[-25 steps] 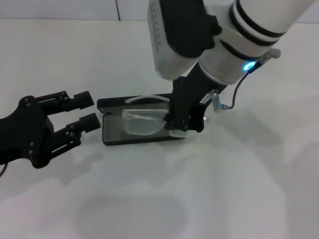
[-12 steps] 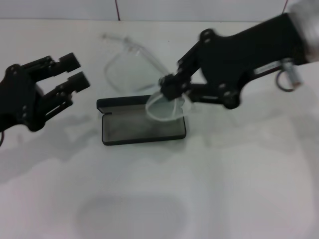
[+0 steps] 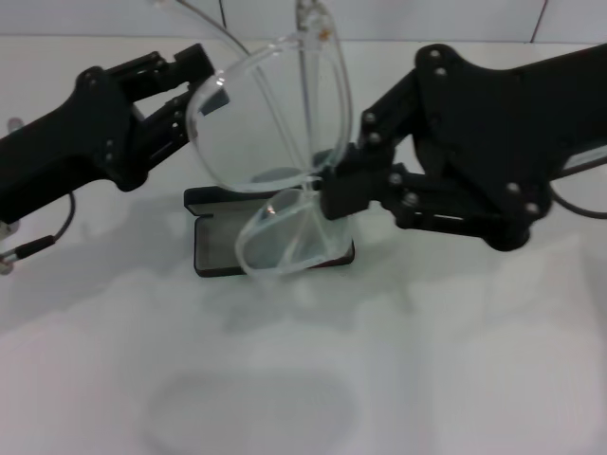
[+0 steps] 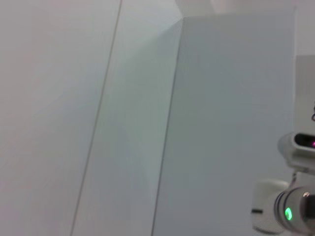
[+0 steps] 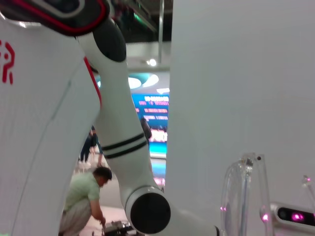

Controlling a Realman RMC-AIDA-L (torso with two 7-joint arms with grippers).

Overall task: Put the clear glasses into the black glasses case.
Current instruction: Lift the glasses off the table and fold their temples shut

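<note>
Arms fill much of the upper half of the head view: the right gripper (image 3: 327,190), reaching in from the right, is clenched on the bridge area of the clear glasses (image 3: 275,142), holding them raised above the table (image 3: 455,360) with one lens high and the other hanging low. The left gripper (image 3: 194,90) sits at the upper lens's far edge, and whether it grips cannot be told. Beneath, the black glasses case (image 3: 213,248) lies open, partly hidden by the lower lens.

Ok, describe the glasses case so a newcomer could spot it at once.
On the white table, look mid-scene beneath the raised transparent plastic eyeglasses that the right gripper holds. The rectangular matte black hinged case lies open there, grey-lined: the only flat dark box.
</note>
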